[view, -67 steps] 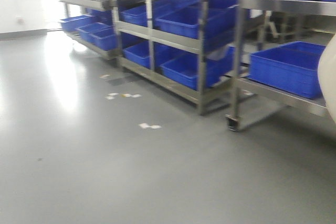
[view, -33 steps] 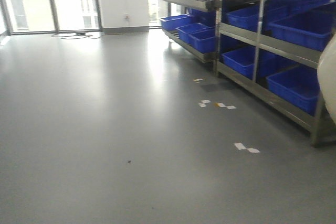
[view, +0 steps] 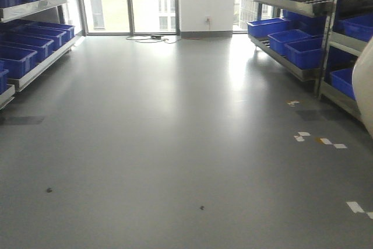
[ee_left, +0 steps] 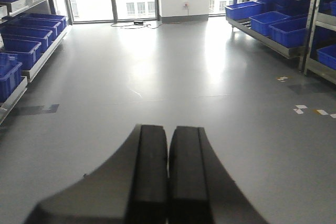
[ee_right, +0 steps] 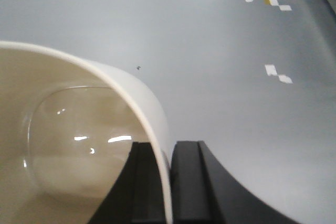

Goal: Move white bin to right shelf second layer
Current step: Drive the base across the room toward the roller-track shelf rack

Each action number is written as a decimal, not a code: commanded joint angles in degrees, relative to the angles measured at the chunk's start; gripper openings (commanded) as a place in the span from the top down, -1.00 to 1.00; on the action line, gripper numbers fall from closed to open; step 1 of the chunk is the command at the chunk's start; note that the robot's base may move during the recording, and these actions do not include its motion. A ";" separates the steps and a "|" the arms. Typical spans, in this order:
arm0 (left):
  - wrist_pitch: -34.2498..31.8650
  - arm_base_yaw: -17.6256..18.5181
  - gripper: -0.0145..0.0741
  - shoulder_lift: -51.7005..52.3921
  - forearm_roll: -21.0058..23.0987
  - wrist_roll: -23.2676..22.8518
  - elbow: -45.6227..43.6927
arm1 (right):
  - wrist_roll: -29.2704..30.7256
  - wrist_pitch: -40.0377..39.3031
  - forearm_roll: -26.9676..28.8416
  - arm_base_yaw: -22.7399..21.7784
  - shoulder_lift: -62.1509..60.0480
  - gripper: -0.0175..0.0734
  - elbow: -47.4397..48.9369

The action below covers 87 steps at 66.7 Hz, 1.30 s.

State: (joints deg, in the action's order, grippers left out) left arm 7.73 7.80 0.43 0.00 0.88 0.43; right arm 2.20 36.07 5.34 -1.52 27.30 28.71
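Cream-white plastic fills the lower left of the right wrist view: the white bin (ee_right: 79,145) is off the ground and hangs on the right pincer (ee_right: 168,149), so the pick-up part is done. In the front view only a pale curve of it shows at the right edge.

As I judge it, the task is approx. half way. The bin is in hand but not on any shelf yet. Under it there is only grey floor (view: 175,144) w/ small white tape marks (view: 320,140). Steel racks (view: 291,7) w/ blue crates (view: 303,51) stand along the right side of the room, well apart from the bin, and more of them stand on the left side. Which level is the right shelf second layer I cannot tell from here, and no rack is directly in front of the robot. What is left: bring the bin to that rack, set it on the level, let go.

Right pincer: the two black fingers (ee_right: 189,182) are nearly together w/ only the thin bin wall between them, i.e. one finger inside the tub and one outside, clamped on the rim. The grip is on one side only, so probably the bin pulls down on the far side.

Left pincer (ee_left: 168,135): fingers nearly together, a thin gap visible, nothing held. It points over bare floor.
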 commanded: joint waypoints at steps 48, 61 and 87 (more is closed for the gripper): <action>-4.98 0.04 0.48 0.87 0.00 -0.17 2.11 | 0.25 -5.31 0.31 -0.46 0.03 0.41 1.76; -4.98 0.04 0.48 0.87 0.00 -0.17 2.11 | 0.25 -5.31 0.31 -0.46 0.03 0.41 1.76; -4.98 0.04 0.48 0.87 0.00 -0.17 2.11 | 0.25 -5.31 0.31 -0.46 0.03 0.41 1.76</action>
State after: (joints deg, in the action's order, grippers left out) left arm 7.73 7.80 0.43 0.00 0.88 0.43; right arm 2.20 36.07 5.34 -1.52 27.30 28.71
